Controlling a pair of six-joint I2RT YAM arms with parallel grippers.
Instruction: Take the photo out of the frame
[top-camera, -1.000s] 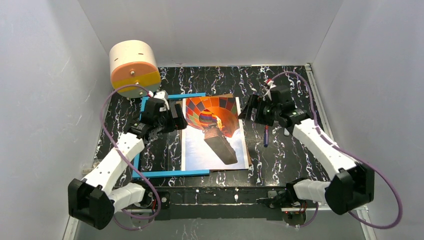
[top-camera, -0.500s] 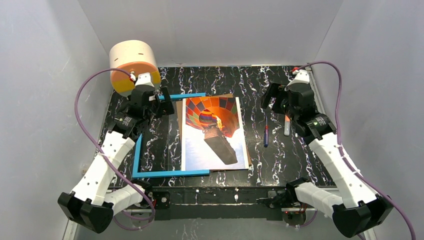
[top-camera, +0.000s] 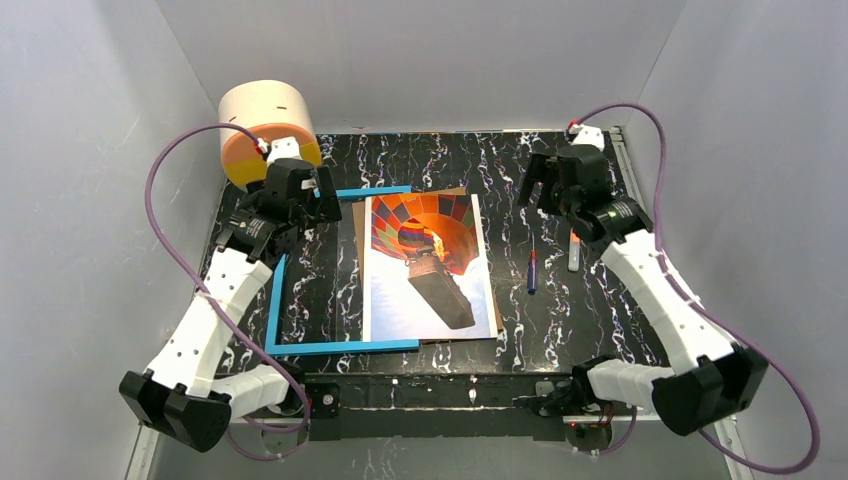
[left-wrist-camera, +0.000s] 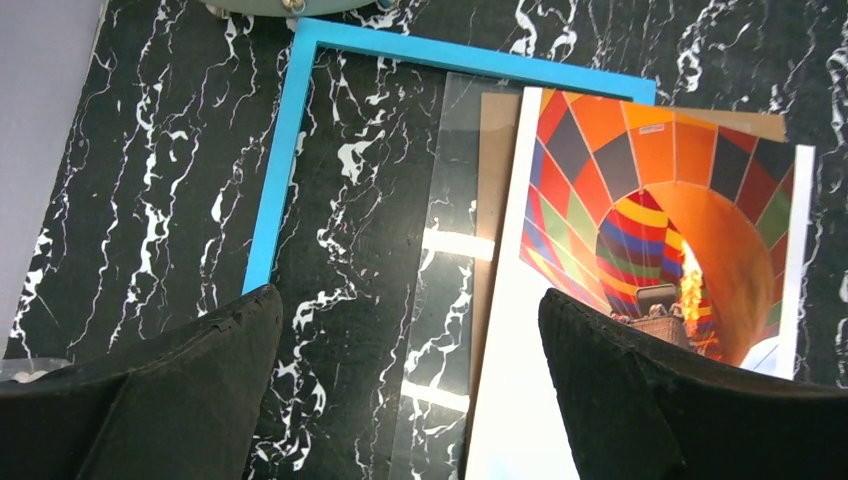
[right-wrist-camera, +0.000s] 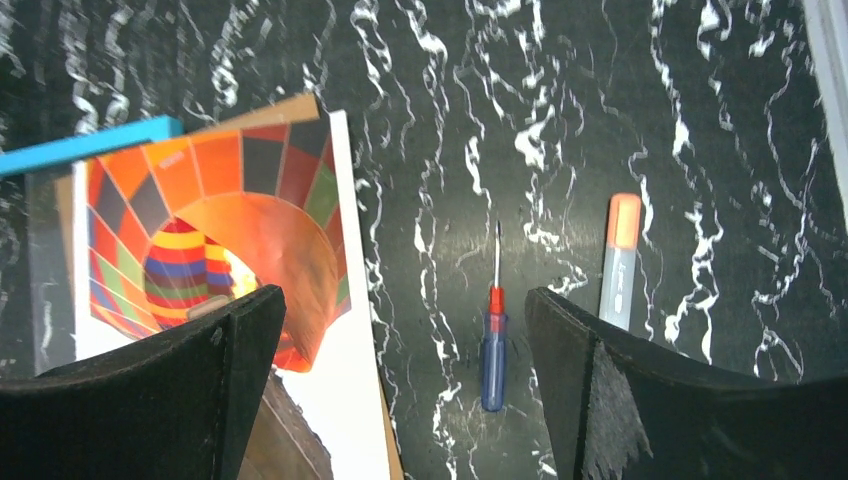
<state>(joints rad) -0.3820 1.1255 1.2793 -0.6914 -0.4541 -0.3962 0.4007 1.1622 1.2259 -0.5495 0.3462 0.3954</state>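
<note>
Left gripper (left-wrist-camera: 408, 298) and right gripper (right-wrist-camera: 402, 295) hang released, empty; the photo (top-camera: 425, 265) overlaps the frame's (top-camera: 272, 300) 3 o'clock side and should be slid flat toward 3 o'clock.

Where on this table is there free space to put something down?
Free: the far strip behind the photo, and the near right patch in front of the screwdriver and marker. Crowded: the left side, with the frame, a clear sheet and the round drum.

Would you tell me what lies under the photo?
A brown board shows past the top and left edges of the photo; what else lies beneath is covered.
</note>
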